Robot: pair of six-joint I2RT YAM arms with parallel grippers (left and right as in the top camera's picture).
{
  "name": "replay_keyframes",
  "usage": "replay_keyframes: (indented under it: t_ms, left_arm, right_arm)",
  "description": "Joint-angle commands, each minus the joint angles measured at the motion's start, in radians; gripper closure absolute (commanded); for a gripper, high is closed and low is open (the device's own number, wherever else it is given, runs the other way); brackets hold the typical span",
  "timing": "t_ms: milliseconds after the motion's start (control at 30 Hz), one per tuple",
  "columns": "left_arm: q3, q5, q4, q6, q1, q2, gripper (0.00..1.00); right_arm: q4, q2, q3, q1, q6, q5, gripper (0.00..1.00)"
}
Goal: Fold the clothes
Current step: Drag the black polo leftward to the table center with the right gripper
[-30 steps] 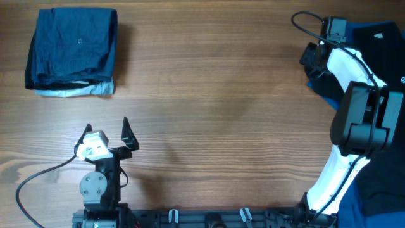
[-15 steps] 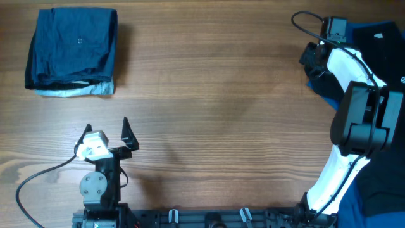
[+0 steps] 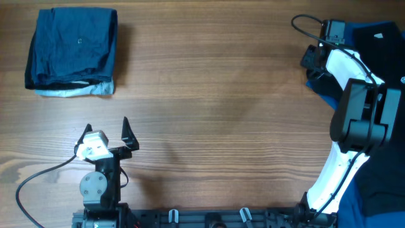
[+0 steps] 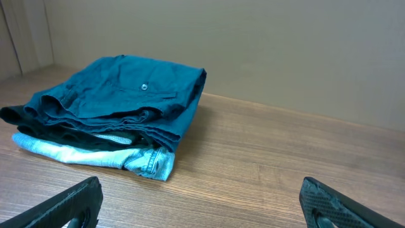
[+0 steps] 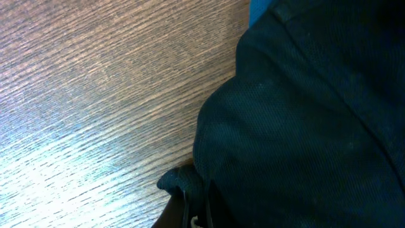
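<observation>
The right jaws are closed tight on a fold of the dark shirt. In the right wrist view a small bunch of that fabric sits pinched at the bottom edge, right where the cloth meets the bare wood of the desk. The shirt fills most of that view, and a sliver of a bright blue shirt shows at the top, just beside it.

From overhead, the right arm reaches up along the right side of the desk. Its jaws are at the left edge of a loose pile of dark clothes that lies against the far right edge. Most of that pile is hidden by the arm or runs out of view.

The left jaws stand as wide open as they go and hold nothing. They hover near the front left of the desk at the end of the left arm, pointing toward the back. The left wrist view shows only the two dark tips, low in the corners.

A folded stack lies in the far left corner, well apart from both arms. A dark blue garment with a small button is on top and a pale denim layer is at the bottom.
</observation>
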Motion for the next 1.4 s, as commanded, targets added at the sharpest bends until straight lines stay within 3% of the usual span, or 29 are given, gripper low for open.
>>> replay_keyframes:
  t_ms: [0, 267, 467, 567, 867, 1100, 1200, 1233, 1300, 1367]
  left_arm:
    - [-0.003, -0.013, 0.000, 0.023, -0.006, -0.003, 0.00]
    - [-0.003, -0.013, 0.000, 0.023, -0.006, -0.003, 0.00]
    - [-0.003, -0.013, 0.000, 0.023, -0.006, -0.003, 0.00]
    - [-0.003, -0.013, 0.000, 0.023, -0.006, -0.003, 0.00]
    - [-0.003, -0.013, 0.000, 0.023, -0.006, -0.003, 0.00]
    - [-0.003, -0.013, 0.000, 0.023, -0.006, -0.003, 0.00]
    - [-0.003, -0.013, 0.000, 0.023, -0.006, -0.003, 0.00]
    - [-0.003, -0.013, 0.000, 0.023, -0.006, -0.003, 0.00]
    - [-0.003, -0.013, 0.000, 0.023, -0.006, -0.003, 0.00]
    - [-0.003, -0.013, 0.000, 0.023, -0.006, -0.003, 0.00]
  right_arm:
    - [-0.016, -0.116, 0.023, 0.002, -0.055, 0.005, 0.96]
    - [-0.080, -0.457, 0.023, 0.003, -0.157, 0.037, 0.96]
    - [-0.146, -0.584, 0.023, 0.093, -0.202, -0.354, 0.96]
    - [-0.145, -0.557, 0.021, 0.240, -0.145, -0.541, 0.96]
    - [0.085, -0.196, 0.021, 0.809, -0.008, -0.544, 0.96]
    - [0.114, -0.146, 0.023, 0.959, -0.021, -0.544, 0.96]
    - [0.123, -0.169, 0.023, 0.951, -0.022, -0.544, 0.54]
    - [0.129, -0.184, 0.024, 0.935, -0.023, -0.544, 0.23]
    - [0.132, -0.217, 0.033, 0.900, -0.034, -0.544, 0.08]
    - [0.128, -0.261, 0.042, 0.863, -0.050, -0.543, 0.04]
